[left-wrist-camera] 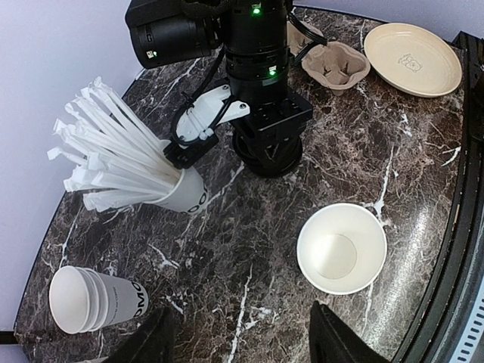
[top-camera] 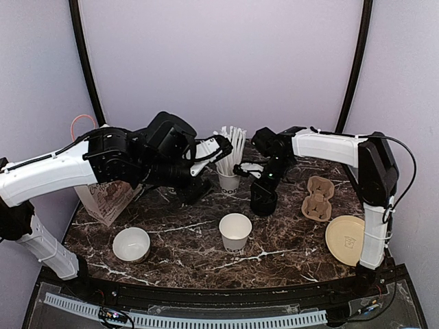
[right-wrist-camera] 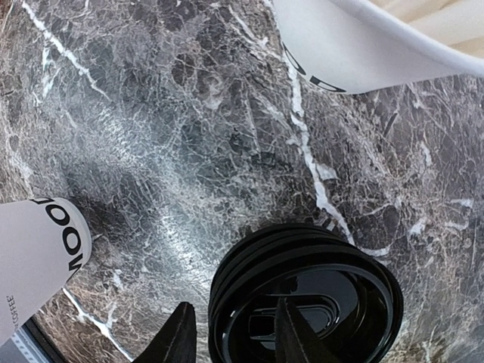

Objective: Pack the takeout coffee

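No cup wears a lid. One white paper cup (top-camera: 235,231) with dark lettering stands open at the table's middle; it also shows in the left wrist view (left-wrist-camera: 342,247) and the right wrist view (right-wrist-camera: 41,253). A stack of black lids (top-camera: 263,200) stands behind it. My right gripper (top-camera: 265,182) is down on that stack (right-wrist-camera: 318,291), jaws part open astride the top lid's rim, one finger outside and one inside. My left gripper (top-camera: 221,146) hangs open and empty above the table by the straw cup (top-camera: 229,179); the bare marble lies between its fingers (left-wrist-camera: 162,336).
A stack of white cups (left-wrist-camera: 91,299) stands upright at the left. A low white bowl (top-camera: 131,244) sits front left, a paper bag (top-camera: 106,199) far left. A pulp cup carrier (top-camera: 319,199) and a beige plate (top-camera: 345,238) are on the right.
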You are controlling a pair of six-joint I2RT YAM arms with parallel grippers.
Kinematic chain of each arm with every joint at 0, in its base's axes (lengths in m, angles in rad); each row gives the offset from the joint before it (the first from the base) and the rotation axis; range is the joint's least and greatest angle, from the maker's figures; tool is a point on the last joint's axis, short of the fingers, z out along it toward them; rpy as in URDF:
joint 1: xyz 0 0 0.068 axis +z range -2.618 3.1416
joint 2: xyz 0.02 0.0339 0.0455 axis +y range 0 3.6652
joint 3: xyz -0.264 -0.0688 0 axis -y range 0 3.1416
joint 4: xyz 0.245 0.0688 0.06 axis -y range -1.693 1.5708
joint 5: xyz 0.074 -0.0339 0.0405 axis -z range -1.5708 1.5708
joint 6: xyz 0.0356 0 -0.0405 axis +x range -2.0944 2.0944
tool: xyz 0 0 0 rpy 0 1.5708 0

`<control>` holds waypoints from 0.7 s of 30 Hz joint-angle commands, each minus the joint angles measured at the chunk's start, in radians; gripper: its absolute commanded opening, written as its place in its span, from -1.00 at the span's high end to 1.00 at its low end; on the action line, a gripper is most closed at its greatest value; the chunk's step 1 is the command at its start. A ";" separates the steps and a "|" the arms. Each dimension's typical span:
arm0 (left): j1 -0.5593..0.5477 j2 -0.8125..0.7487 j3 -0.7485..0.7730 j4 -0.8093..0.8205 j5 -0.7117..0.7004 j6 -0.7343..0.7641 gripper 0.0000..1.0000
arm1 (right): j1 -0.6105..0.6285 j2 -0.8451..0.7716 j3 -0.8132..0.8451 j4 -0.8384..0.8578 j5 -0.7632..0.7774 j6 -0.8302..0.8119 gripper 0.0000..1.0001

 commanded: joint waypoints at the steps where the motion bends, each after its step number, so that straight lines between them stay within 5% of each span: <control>1: -0.002 0.000 -0.020 -0.015 -0.006 0.007 -0.26 | 0.011 0.018 0.023 -0.003 0.003 0.010 0.28; 10: -0.002 0.000 -0.034 -0.016 -0.001 -0.002 -0.26 | 0.011 0.038 0.036 -0.005 0.005 0.017 0.37; 21: -0.002 -0.007 -0.047 -0.008 0.005 -0.003 -0.25 | 0.011 0.015 0.032 -0.012 0.001 0.021 0.77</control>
